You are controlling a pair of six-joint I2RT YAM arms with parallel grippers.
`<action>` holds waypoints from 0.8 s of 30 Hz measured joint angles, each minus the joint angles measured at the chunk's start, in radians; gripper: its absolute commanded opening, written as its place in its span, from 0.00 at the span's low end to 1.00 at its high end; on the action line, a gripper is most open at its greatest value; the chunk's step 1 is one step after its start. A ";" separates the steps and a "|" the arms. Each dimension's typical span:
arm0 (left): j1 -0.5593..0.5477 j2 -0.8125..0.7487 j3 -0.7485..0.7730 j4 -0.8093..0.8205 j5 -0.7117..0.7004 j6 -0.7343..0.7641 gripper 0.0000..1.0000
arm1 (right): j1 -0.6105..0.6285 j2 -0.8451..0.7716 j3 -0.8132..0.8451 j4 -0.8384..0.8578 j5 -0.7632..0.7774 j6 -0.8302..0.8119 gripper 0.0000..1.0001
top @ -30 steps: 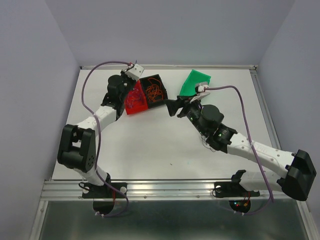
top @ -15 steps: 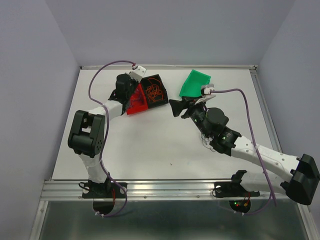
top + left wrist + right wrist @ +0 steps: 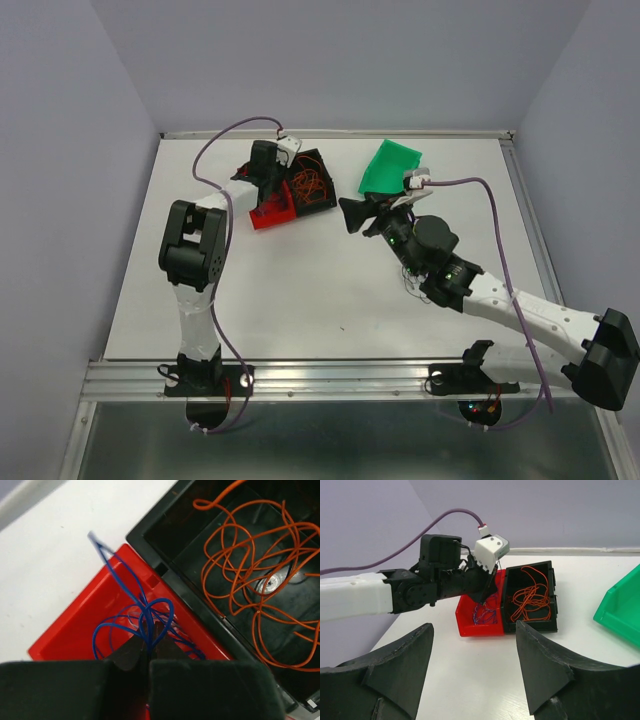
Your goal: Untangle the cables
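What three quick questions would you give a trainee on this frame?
1. True or false: the left fingers are shut on the blue cables.
2. Which colour of bin holds the orange cables?
3. Fill in: the right fingers stand ___ and hold nothing.

Key: 1 true; 2 the black bin; 3 open.
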 measured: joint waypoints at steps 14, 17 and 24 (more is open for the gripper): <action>0.017 0.077 0.110 -0.253 0.013 -0.143 0.00 | 0.000 -0.024 -0.017 0.000 0.006 0.000 0.73; 0.027 0.137 0.182 -0.276 0.018 -0.163 0.00 | 0.000 -0.025 -0.017 0.000 0.008 0.000 0.73; 0.039 0.170 0.204 -0.291 0.020 -0.183 0.29 | 0.000 -0.026 -0.017 0.000 0.018 -0.002 0.73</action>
